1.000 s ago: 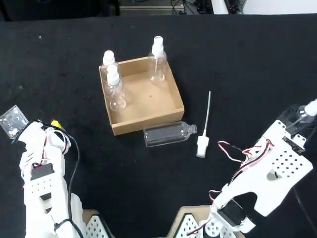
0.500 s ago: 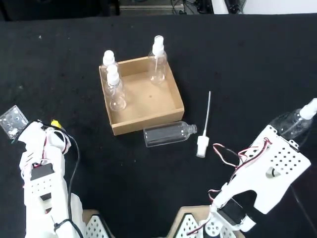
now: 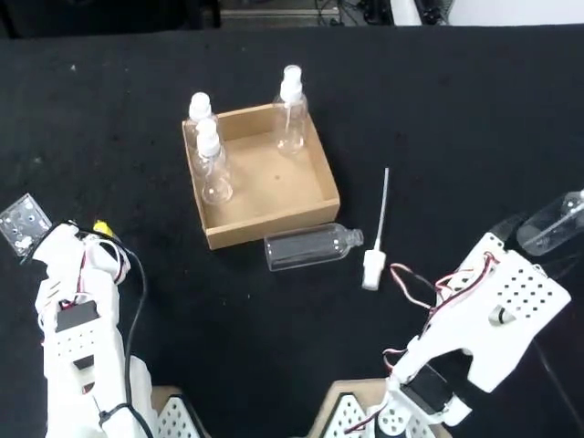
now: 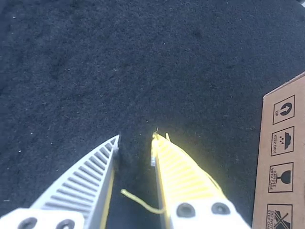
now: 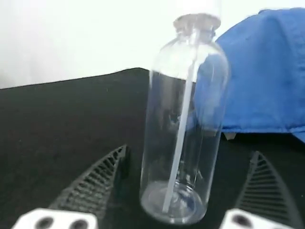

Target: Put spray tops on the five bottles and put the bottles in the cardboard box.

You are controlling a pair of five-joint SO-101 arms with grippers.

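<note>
A clear bottle point(image 5: 183, 143) with a spray top on it stands upright between the wide-apart fingers of my right gripper point(image 5: 189, 150), which is open and not touching it. The same bottle point(image 3: 550, 228) shows at the table's right edge, just beyond the right arm point(image 3: 497, 310). Three topped bottles stand in the cardboard box point(image 3: 324, 169). An uncapped bottle point(image 3: 310, 247) lies in front of the box, and a loose spray top point(image 3: 372, 265) lies to its right. My left gripper point(image 4: 136, 138) hovers over bare cloth, slightly open and holding nothing.
Black cloth point(image 3: 137, 109) covers the table. The left arm point(image 3: 78, 319) sits at the front left. A box corner point(image 4: 283, 157) shows beside the left gripper. Something blue point(image 5: 267, 81) lies behind the bottle, past the table edge.
The right arm has drawn back toward the front a little, and its gripper has opened around the topped bottle; the bottle now stands free at the right edge. The left arm has not moved.
</note>
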